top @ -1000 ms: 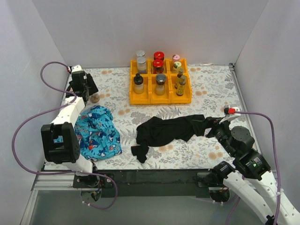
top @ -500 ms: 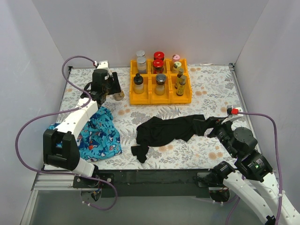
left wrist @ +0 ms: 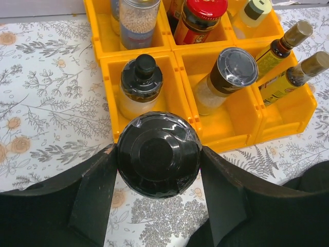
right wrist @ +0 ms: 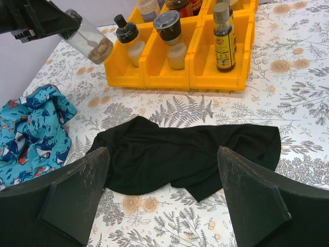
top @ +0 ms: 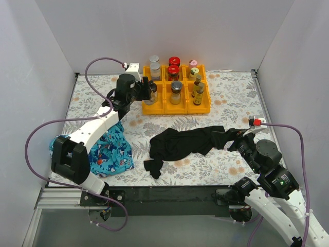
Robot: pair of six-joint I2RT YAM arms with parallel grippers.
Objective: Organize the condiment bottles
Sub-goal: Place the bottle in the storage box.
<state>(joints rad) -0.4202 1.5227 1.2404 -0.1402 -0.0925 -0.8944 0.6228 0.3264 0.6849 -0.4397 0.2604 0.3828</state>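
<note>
The left gripper point(left wrist: 158, 167) has a black-lidded jar point(right wrist: 89, 45) pinched between its jaws, the fingers tight against either side of the lid. The jar is clear with something brownish inside. It hangs tilted in the air just off the near-left corner of the orange tray point(top: 177, 109), clear of the worktop point(top: 234, 95).

The step in hand looks to me like the carry: jar picked up, not yet set down. Every compartment already holds something. The near-left one has a single black-capped bottle point(left wrist: 141, 82), the near-middle a silver-lidded jar point(left wrist: 231, 69), and the near-right a pair of slim amber bottles point(left wrist: 281, 47).

I'd say the next move calls for bringing the jar over a compartment with room, most likely beside the black-capped bottle. It then has to be tipped upright and lowered without knocking its neighbour.

The right gripper point(right wrist: 162, 175) hangs high at the near right over the black cloth point(right wrist: 190, 149), its jaws spread wide and holding nothing.
</note>
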